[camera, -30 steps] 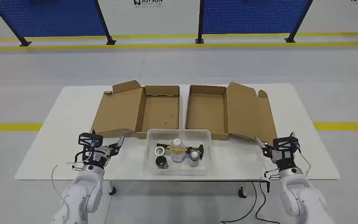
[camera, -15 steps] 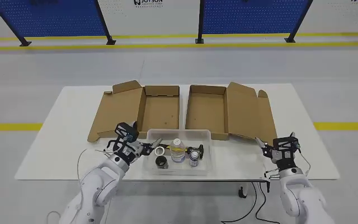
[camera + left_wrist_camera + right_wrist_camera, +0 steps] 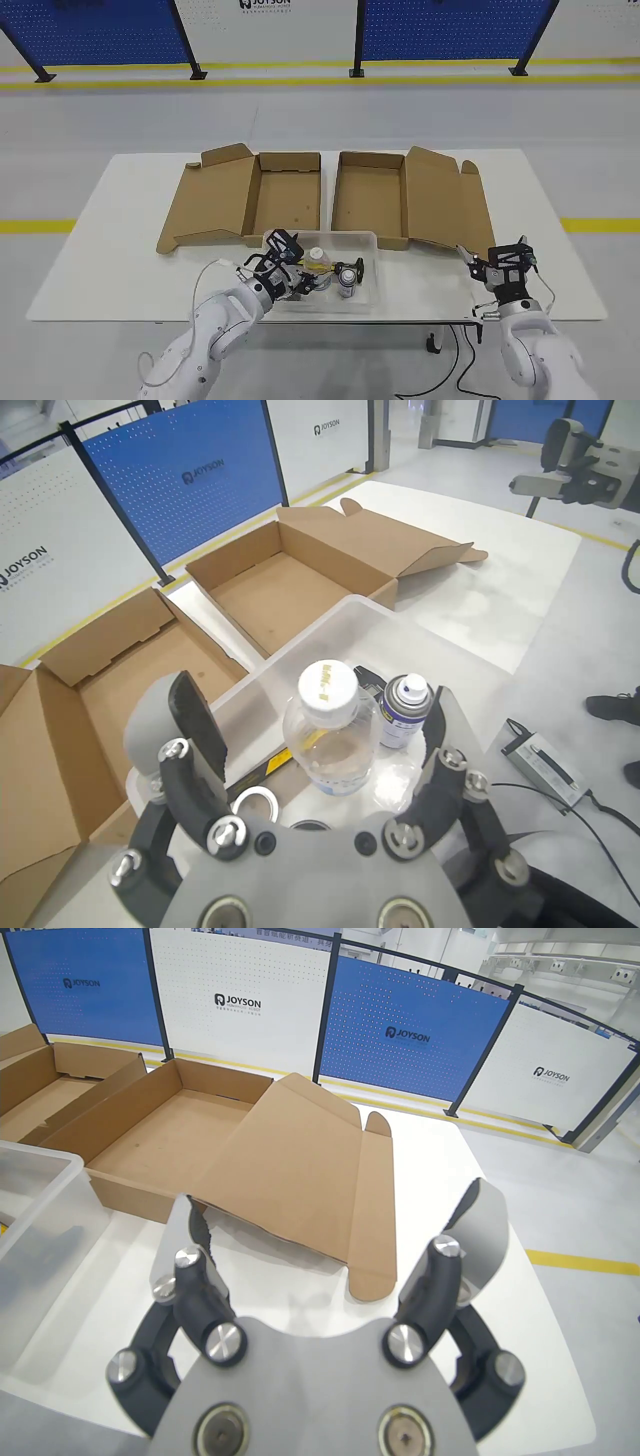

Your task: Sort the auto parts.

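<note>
A clear plastic bin (image 3: 320,236) at the table's front middle holds a clear bottle with a white cap (image 3: 327,720), a blue-and-white spray can (image 3: 404,710), a metal ring (image 3: 256,802) and a black part (image 3: 369,680). My left gripper (image 3: 320,725) hangs open over the bin, its fingers on either side of the bottle and apart from it; from above the left gripper (image 3: 300,276) covers the bin's left half. My right gripper (image 3: 335,1223) stands open and empty over the front right of the table, seen from above as the right gripper (image 3: 495,256).
Two open cardboard boxes, the left box (image 3: 288,195) and the right box (image 3: 370,195), lie behind the bin with flaps spread outwards. The right box's flap (image 3: 300,1168) lies just ahead of my right gripper. Bare table (image 3: 110,240) stretches to the left.
My left arm has swung from the table's front left corner rightwards to over the bin, gripper still open. The right arm has not moved.
</note>
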Robot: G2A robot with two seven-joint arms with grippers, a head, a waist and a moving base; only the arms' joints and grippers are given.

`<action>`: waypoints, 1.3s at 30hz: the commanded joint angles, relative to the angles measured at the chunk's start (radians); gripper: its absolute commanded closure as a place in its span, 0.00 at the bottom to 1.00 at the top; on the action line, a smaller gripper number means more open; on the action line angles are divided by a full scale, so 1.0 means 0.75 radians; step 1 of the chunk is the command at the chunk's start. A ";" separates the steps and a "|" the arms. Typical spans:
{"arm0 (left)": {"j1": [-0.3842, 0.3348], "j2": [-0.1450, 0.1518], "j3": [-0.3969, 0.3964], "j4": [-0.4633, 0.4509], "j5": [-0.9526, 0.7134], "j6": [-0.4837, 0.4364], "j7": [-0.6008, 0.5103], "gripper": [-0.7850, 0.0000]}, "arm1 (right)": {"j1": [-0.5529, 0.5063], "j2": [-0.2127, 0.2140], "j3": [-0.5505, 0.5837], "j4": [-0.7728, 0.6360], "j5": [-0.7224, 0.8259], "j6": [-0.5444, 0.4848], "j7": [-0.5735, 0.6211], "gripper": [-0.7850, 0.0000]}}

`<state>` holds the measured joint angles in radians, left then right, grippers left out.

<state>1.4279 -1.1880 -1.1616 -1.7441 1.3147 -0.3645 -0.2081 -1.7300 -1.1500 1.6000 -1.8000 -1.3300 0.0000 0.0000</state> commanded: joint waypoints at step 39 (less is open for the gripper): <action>-0.131 -0.038 0.110 0.249 -0.094 0.039 0.007 0.60 | 0.000 0.000 0.000 0.000 0.000 0.000 0.000 0.00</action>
<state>1.3307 -1.2162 -1.0801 -1.5574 1.2424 -0.3343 -0.2027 -1.7300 -1.1500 1.6000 -1.8000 -1.3300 0.0000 0.0000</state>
